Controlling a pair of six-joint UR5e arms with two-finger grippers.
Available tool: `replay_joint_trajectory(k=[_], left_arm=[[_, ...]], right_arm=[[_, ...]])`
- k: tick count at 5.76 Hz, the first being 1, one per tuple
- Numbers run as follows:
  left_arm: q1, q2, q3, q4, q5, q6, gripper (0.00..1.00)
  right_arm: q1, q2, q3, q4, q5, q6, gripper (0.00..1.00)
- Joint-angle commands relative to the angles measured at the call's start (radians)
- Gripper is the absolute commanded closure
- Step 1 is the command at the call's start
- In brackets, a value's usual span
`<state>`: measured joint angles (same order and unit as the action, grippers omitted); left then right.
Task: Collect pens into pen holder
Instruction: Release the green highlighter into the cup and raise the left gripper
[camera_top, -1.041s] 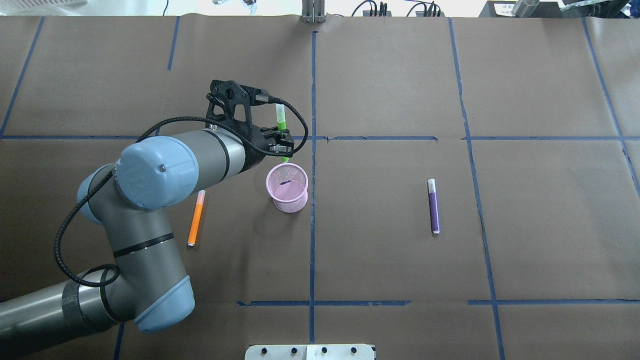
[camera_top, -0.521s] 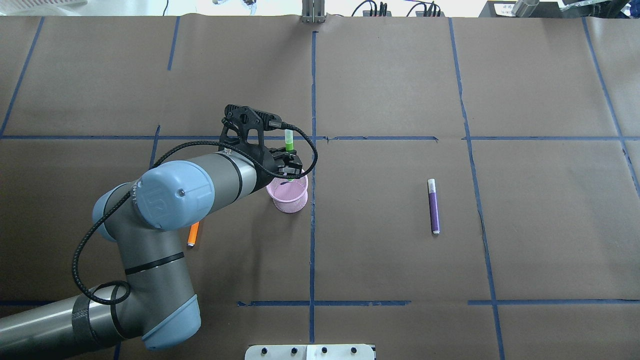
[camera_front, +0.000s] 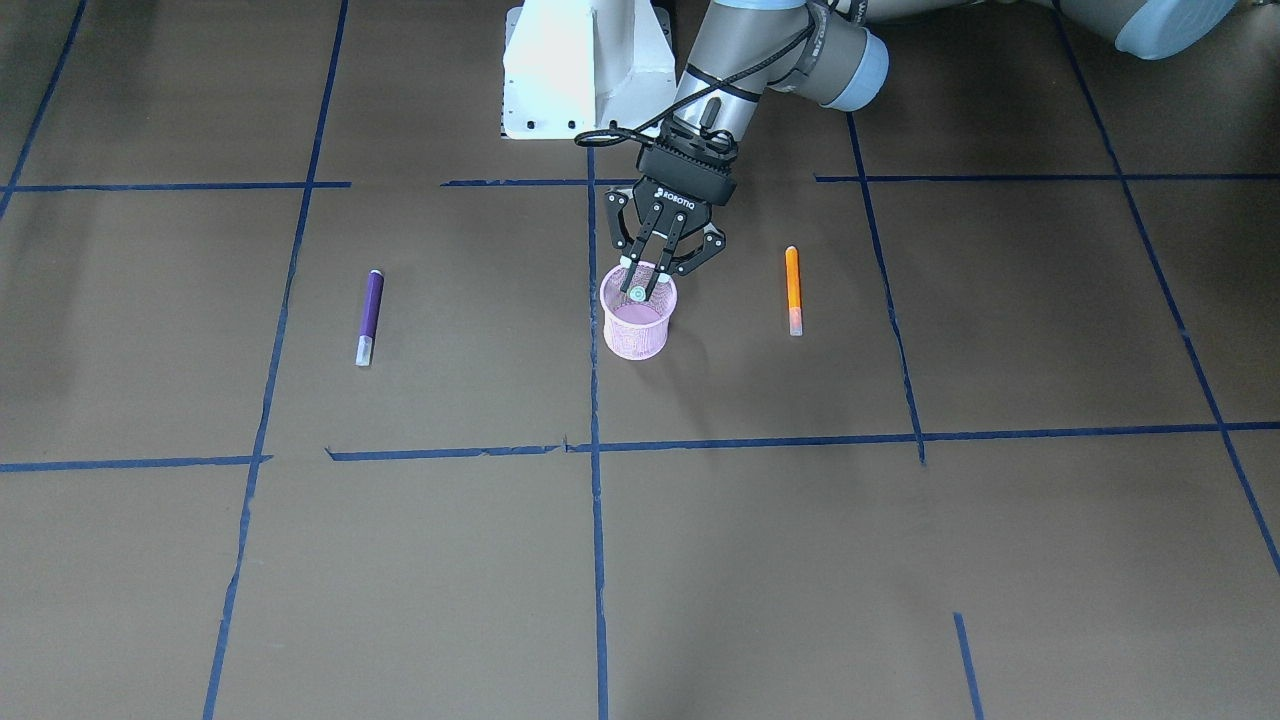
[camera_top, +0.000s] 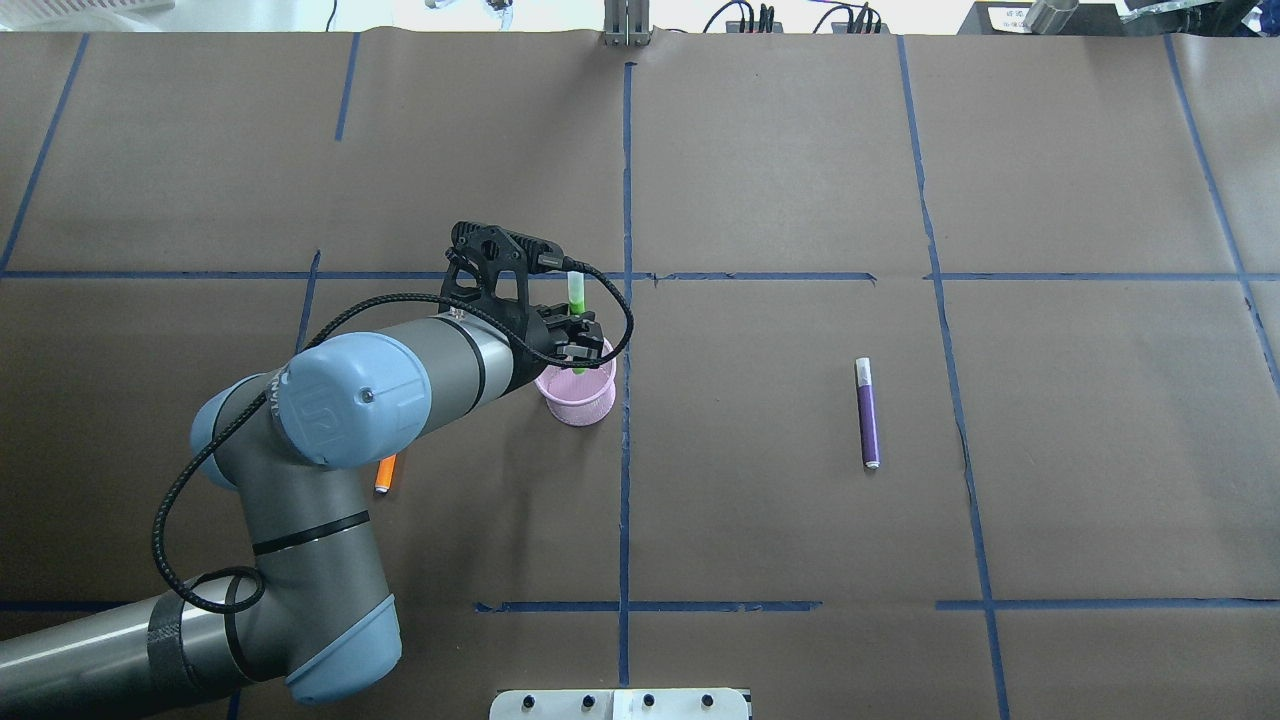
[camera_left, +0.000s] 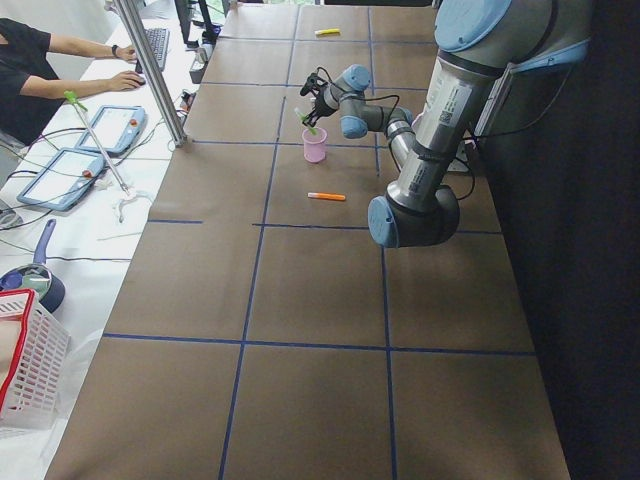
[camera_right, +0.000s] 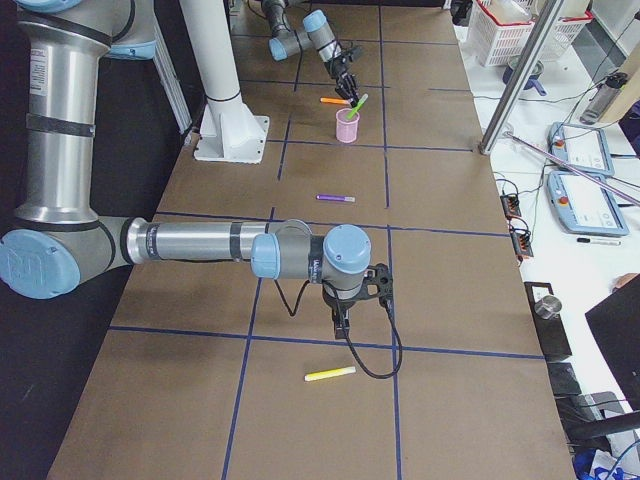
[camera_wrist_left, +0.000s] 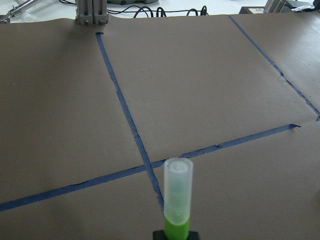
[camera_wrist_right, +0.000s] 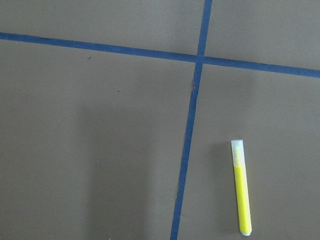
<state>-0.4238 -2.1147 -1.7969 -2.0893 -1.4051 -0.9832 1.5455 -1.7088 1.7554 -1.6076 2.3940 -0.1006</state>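
Since the frame one second earlier, the left gripper (camera_top: 575, 345) had travelled from behind the pen holder (camera_top: 585, 405) to a position directly over its mouth, carrying the green pen (camera_top: 575, 295) with it. Over the last half second the change was slight: the pen sat a little lower.

Left gripper state: its fingers (camera_top: 588, 346) were closed on the green pen's body, gripping it at the lower part. The pale cap pointed up and away from the robot, so the pen stood tilted. The wrist view showed the cap and upper body rising from between the black fingertips. The fingertips sat at the rim of the pink mesh cup, and the pen's lower end reached into the cup opening. Whether it touched the bottom could not be determined.

Right gripper (camera_right: 342, 322) state: visible only in the side view, held low above the table; it was fully open. A yellow pen (camera_wrist_right: 241, 192) lay flat on the brown paper near it.

Remaining pens:
- The orange pen (camera_front: 793, 290) lay flat on the robot's left of the holder, apart from it.
- The purple pen (camera_top: 867, 415) lay flat well to the holder's other side.
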Motion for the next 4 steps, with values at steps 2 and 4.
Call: replay_joint_trajectory(k=[2, 4], left_arm=[[0.000, -0.001, -0.021, 0.011, -0.005, -0.006, 0.00], [-0.068, 0.010, -0.016, 0.018, -0.029, 0.000, 0.00]], right_arm=[[-0.005, -0.003, -0.001, 0.000, 0.054, 0.009, 0.00], [-0.005, 0.000, -0.040, 0.002, 0.021, -0.005, 0.08]])
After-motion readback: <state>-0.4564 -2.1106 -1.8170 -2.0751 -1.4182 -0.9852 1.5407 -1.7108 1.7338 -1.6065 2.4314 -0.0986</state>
